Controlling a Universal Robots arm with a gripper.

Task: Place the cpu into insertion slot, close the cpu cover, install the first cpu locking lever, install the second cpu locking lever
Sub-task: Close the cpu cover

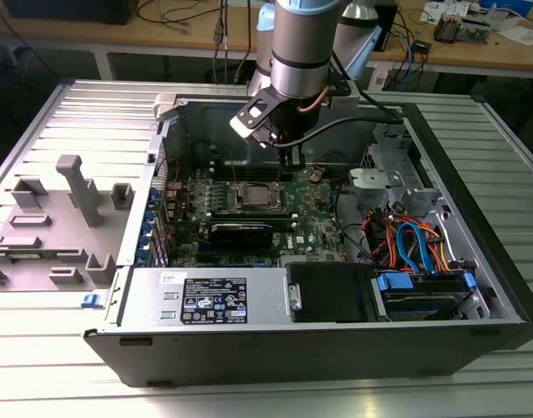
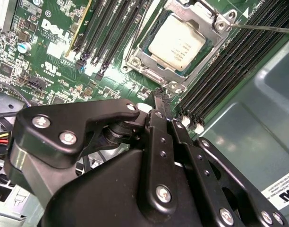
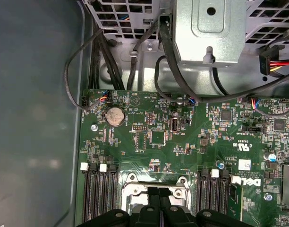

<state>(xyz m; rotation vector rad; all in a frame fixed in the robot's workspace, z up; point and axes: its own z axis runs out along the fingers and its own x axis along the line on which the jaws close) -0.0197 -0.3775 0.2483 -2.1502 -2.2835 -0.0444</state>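
Observation:
The cpu (image 2: pixel 176 41), a silver-grey square, lies in the insertion slot (image 2: pixel 134 62) on the green motherboard (image 2: pixel 55 71). The cpu cover (image 2: pixel 156 66), a silvery frame, lies flat around the chip's top. One thin locking lever (image 2: pixel 265 28) stands up from a socket corner, and another wire lever (image 2: pixel 140 29) runs along the socket's side. My gripper (image 2: pixel 159 94) is shut with nothing visible between its fingers, and its tips hover just beside the socket's edge. In the exterior view the gripper (image 1: pixel 288 165) hangs inside the open case, just behind the socket (image 1: pixel 253 197). The fingers (image 3: pixel 151 201) also overlap the socket frame in the first wrist view.
Black memory slots (image 2: pixel 215 71) flank the socket on both sides. A long black card (image 1: pixel 249 232) lies in front of it. The power supply (image 1: pixel 205 300), the drive bay with orange and blue cables (image 1: pixel 414 248) and the case walls (image 1: pixel 475 200) hem the board in. Grey fixtures (image 1: pixel 70 209) stand outside.

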